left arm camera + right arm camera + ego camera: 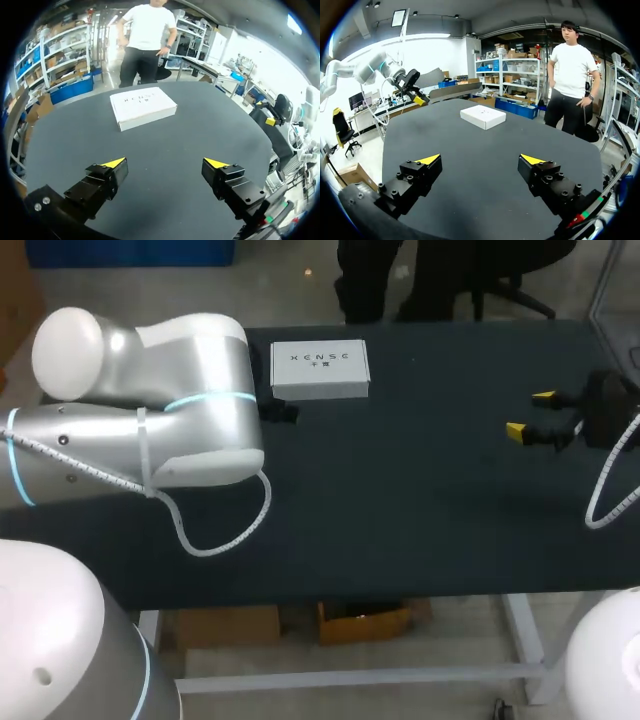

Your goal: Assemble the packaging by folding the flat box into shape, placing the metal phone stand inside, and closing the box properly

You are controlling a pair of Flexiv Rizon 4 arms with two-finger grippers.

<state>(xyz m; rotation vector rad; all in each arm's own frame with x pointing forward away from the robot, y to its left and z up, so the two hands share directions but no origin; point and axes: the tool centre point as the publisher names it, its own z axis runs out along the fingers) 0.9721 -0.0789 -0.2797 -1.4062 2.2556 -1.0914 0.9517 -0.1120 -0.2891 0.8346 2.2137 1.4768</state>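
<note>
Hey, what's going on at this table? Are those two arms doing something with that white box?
At this moment neither arm is handling anything. The white box lies flat on the far side of the dark table, with nothing touching it. The left gripper points toward the box from a distance, open and empty. The right gripper hangs over the table's right part, also open and empty. No metal phone stand shows in any view.

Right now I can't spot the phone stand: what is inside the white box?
The white box lies closed on the table; only its top and sides show. Its inside is covered, so contents cannot be seen.
</note>
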